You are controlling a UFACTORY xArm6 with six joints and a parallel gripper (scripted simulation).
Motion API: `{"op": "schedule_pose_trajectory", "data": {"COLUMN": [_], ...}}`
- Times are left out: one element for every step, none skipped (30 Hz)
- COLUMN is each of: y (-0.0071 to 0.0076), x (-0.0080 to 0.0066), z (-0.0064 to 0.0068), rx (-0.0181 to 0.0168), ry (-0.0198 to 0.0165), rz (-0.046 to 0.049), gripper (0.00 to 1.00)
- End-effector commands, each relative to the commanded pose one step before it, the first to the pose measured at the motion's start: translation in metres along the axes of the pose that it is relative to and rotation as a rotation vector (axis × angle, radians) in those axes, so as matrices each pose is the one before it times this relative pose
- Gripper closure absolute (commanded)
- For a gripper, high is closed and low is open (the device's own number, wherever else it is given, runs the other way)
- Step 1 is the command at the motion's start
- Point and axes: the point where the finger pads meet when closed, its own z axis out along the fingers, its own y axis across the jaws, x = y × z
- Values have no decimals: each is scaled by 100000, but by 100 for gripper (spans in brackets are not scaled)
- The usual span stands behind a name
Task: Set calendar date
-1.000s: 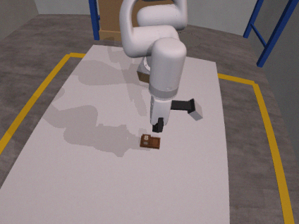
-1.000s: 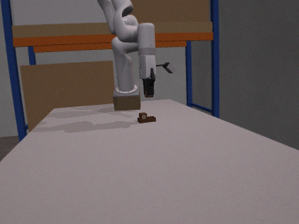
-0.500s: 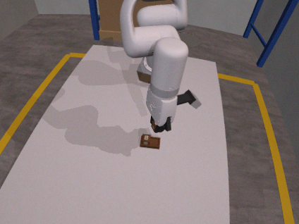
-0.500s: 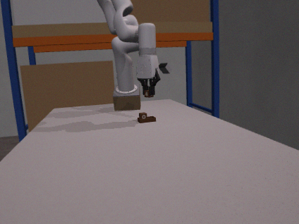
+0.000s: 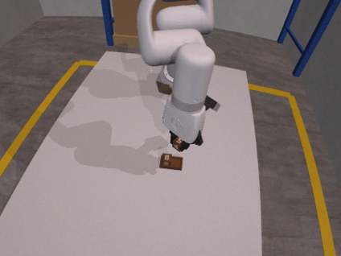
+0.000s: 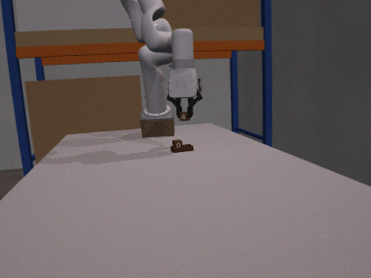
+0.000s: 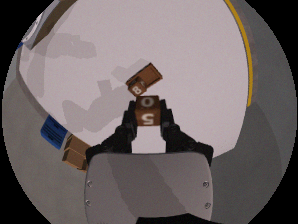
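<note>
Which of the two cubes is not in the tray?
The cube held in the gripper, above the table. The other cube stands in the tray.

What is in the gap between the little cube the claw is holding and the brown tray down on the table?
Nothing: only air. In the exterior view the held cube hangs in the gripper above the tray, with just the far wall and the table top showing between them.
</note>
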Motion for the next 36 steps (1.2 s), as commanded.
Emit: {"op": "schedule_pose_trajectory", "data": {"y": [80, 0, 0, 1, 1, 1, 1, 1, 1, 1, 0, 2, 0, 0, 1, 4, 0, 2, 2, 1, 3, 2, 0, 4, 2, 2, 2, 1, 3, 0, 0, 3, 6, 0, 4, 2], "x": [-85, 3, 1, 5, 3, 3, 3, 2, 4, 3, 1, 5, 0, 0, 3, 7, 0, 4, 2, 1, 4, 2, 0, 4, 2, 2, 2, 1, 3, 0, 0, 2, 4, 0, 2, 1], "z": [-85, 0, 0, 0, 0, 0, 0, 0, 0, 0, 0, 0, 0, 0, 0, 0, 0, 0, 0, 0, 0, 0, 0, 0, 0, 0, 0, 0, 0, 0, 0, 0, 0, 0, 0, 0], "rx": [-1484, 0, 0, 1, 0, 0, 0, 0, 1, 1, 0, 1, 0, 0, 1, 2, 0, 1, 1, 0, 1, 1, 0, 1, 1, 1, 1, 0, 1, 0, 0, 1, 2, 0, 1, 1], "ry": [1474, -1, 0, -1, -1, -1, -1, 0, -1, -1, 0, -1, 0, 0, 0, -1, 0, -1, 0, 0, -1, 0, 0, -1, 0, 0, 0, 0, 0, 0, 0, 0, 0, 0, 0, 0], "rz": [-17271, -2872, -879, -5340, -2797, -3221, -3062, -1963, -4294, -3151, -882, -5239, 0, 0, -3143, -8278, -131, -4468, -2833, -1109, -4977, -3192, -213, -5855, -2472, -3479, -3054, -1713, -4450, 0, 0, -3687, -7878, -125, -4534, -2843], "gripper": [73, 73, 73, 73, 73, 73, 73, 73, 73, 73, 73, 73, 73, 73, 73, 73, 73, 73, 73, 73, 73, 73, 73, 73, 73, 73, 73, 73, 73, 73, 73, 73, 73, 73, 73, 73]}}
